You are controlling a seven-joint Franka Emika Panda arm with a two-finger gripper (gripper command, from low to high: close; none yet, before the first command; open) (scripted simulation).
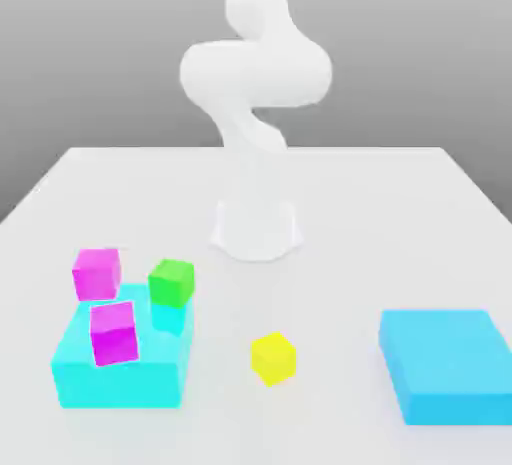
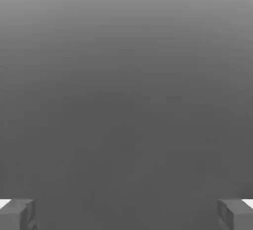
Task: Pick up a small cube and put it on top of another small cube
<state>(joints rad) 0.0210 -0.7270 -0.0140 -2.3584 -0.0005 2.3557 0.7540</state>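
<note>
The small bright-yellow cube (image 1: 273, 358) sits tilted on the white table (image 1: 330, 283), near the front and a little to the exterior view's right of centre, with free space all around it. In the hand view my gripper (image 2: 126, 215) is open: its two grey fingertips (image 2: 18, 215) stand far apart with only grey background between them. Nothing is held. My white arm (image 1: 255, 73) rises from its base (image 1: 257, 228) at the middle of the table and bends upward out of the picture.
At the exterior view's left a large cyan block (image 1: 120, 378) carries a magenta cube (image 1: 113, 331). Behind it are another magenta cube (image 1: 96, 273) and a green cube (image 1: 172, 282) on a small cyan piece (image 1: 168, 317). A second cyan block (image 1: 445, 365) lies at the right front.
</note>
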